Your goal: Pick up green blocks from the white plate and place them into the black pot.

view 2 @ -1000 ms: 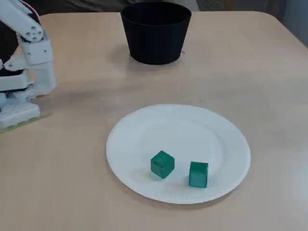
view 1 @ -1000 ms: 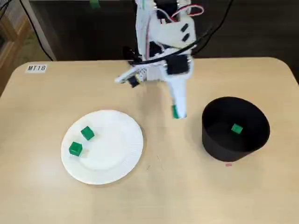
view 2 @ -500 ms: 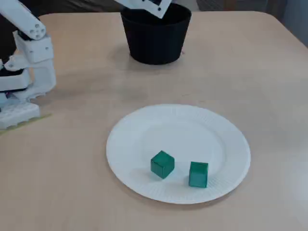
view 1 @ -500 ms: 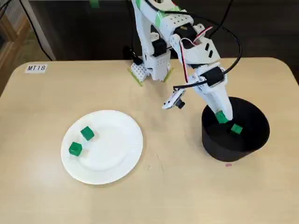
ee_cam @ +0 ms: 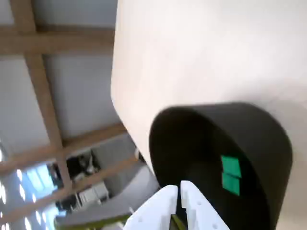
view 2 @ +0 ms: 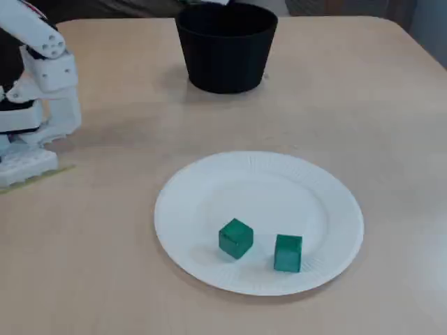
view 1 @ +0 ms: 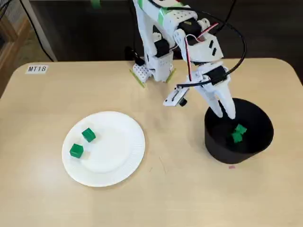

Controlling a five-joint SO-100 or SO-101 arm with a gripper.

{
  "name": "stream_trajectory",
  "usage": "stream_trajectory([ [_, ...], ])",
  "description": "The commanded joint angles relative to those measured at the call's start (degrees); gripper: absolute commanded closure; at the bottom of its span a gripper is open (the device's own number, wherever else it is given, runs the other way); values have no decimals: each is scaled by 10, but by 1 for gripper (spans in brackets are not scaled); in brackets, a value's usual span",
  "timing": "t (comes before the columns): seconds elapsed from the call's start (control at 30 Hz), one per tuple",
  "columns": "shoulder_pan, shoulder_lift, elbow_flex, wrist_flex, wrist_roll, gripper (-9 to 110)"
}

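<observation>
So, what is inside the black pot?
Two green blocks lie close together on the floor of the black pot. The gripper above the rim covers part of the floor, so more there cannot be excluded.

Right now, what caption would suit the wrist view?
Gripper hovering over black pot with two green blocks inside.

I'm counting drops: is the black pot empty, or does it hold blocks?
Not empty: the black pot holds a green block and a second green block, seen in the wrist view too.
</observation>
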Motion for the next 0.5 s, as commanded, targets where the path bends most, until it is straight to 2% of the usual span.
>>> stream_trajectory([
  [0.0, 142, 15, -77, 90, -14, 104],
  [0.1, 286, -3, -84, 131, -4, 104],
  [0.2, 386, -59, -86, 157, 18, 104],
  [0.47, 519, -156, -85, 176, 106, 104],
])
